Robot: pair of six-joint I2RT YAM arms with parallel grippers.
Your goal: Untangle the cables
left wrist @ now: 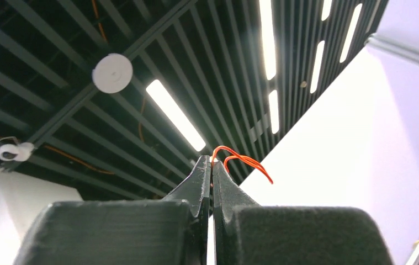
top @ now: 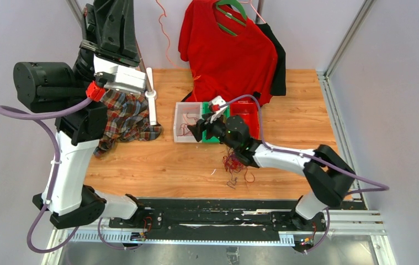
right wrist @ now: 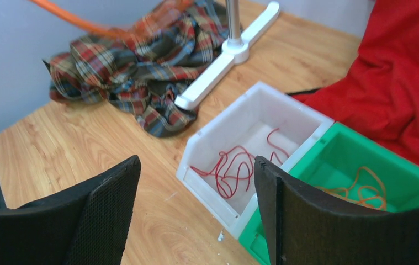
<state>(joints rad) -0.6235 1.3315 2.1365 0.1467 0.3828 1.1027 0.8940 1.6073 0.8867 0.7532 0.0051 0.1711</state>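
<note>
My left gripper [left wrist: 211,165] is clenched on an orange cable [left wrist: 245,162]. My right gripper [right wrist: 196,165] hangs released by the bin [right wrist: 218,130] of red cables [right wrist: 230,172].

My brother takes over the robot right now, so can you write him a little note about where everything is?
Left fingers: shut on one orange cable, raised high.
Right fingers: open, empty, above the white bin and green bin.
Done: red cables lie in the white bin, orange cables in the green bin.
Left: a tangle of cables sits on the table, on the near side of the bins. The held orange cable probably needs binning too.
</note>
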